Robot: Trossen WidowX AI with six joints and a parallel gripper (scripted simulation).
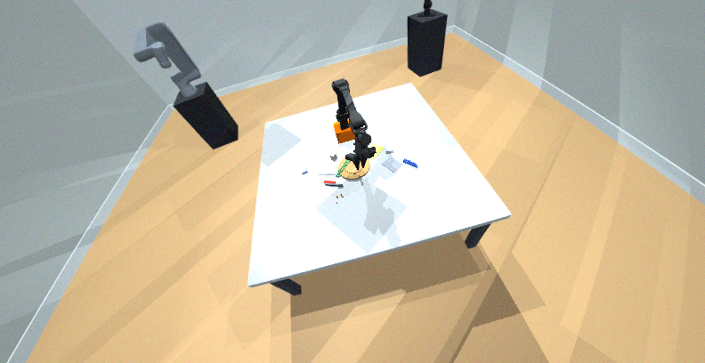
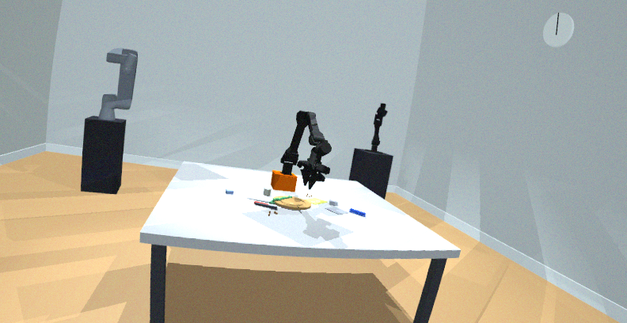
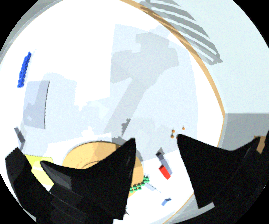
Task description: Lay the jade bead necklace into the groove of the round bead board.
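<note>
The jade bead necklace [image 1: 342, 168] [image 2: 282, 199] [image 3: 141, 184] is a narrow green beaded strand. It lies bunched along the left edge of the round bead board [image 1: 351, 176] [image 2: 294, 206] [image 3: 80, 154] in the top and exterior views, partly over the rim. The board is light wood with a ring-shaped groove and lies flat on the table. My gripper [image 1: 360, 167] [image 2: 307, 185] [image 3: 156, 138] is open, with nothing between its fingers, and hangs above the board, pointing down. In the wrist view its left finger hides part of the board and of the necklace.
A red and black object [image 1: 329, 181] [image 3: 165, 172] lies just left of the board. A yellow sheet [image 1: 378, 151] [image 2: 317, 200], a grey sheet [image 1: 392, 164] and a blue strip [image 1: 409, 163] [image 2: 357, 212] lie to the right. The orange block [image 1: 344, 133] under my arm stands behind.
</note>
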